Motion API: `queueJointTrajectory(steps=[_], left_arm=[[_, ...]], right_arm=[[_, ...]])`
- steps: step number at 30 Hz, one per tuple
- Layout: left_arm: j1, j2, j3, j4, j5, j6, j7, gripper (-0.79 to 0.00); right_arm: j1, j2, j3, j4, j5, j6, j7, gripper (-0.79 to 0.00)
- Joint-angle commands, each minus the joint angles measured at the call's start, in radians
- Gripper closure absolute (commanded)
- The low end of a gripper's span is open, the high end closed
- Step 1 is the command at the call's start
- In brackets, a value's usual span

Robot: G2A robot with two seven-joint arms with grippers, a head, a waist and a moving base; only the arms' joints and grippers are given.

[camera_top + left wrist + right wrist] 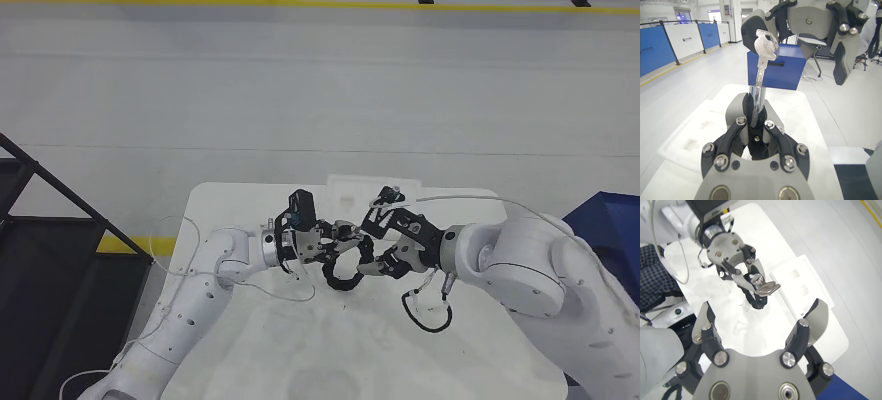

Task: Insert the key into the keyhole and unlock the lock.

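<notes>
**Seated key (765, 47) awaits the turn**

On the left gripper (755, 113) the jaws are clamped on the chrome cylinder (757, 100) of the cable lock (757, 304), held off the counter (300, 350) so its keyhole (758, 86) faces the other arm. The right gripper (762, 308) has its jaws apart by the key's head, likely to turn it.

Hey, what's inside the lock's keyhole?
The key stands in the lock, its blade entering the chrome cylinder's end. The inserted tip is covered by the cylinder, so its depth cannot be seen.
</notes>
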Motion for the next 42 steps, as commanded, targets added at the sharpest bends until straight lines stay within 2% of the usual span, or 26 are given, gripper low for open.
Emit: queueJointTrajectory(steps=[1, 4, 10, 15, 22, 28, 42], left_arm=[[-0.019, 0.003, -0.003, 0.002, -0.042, -0.013, -0.066, 0.000], [-0.046, 0.008, -0.002, 0.001, -0.101, -0.024, -0.157, 0.000], [-0.079, 0.015, 0.005, -0.016, -0.197, 0.011, -0.284, 0.000], [-0.089, 0.016, 0.023, -0.023, -0.226, 0.035, -0.339, 0.000], [-0.098, 0.015, 0.045, -0.030, -0.235, 0.051, -0.351, 0.000], [-0.111, 0.016, 0.053, -0.044, -0.197, 0.052, -0.359, 0.000], [-0.106, 0.017, 0.064, -0.068, -0.095, 0.027, -0.282, 0.000]], right_arm=[[0.001, 0.001, 0.005, 0.012, 0.028, -0.024, 0.007, -0.785], [0.002, 0.002, 0.008, 0.016, 0.030, -0.025, 0.007, -0.785], [0.000, 0.002, 0.008, 0.015, 0.030, -0.026, 0.000, -0.785], [-0.016, 0.003, -0.005, -0.011, -0.054, -0.093, -0.074, -0.785], [-0.009, -0.001, -0.043, -0.027, -0.140, -0.116, -0.115, -0.785], [0.017, -0.009, -0.082, -0.021, -0.133, -0.139, -0.120, -0.785], [0.053, -0.015, -0.108, 0.016, -0.129, -0.144, -0.080, -0.785]])
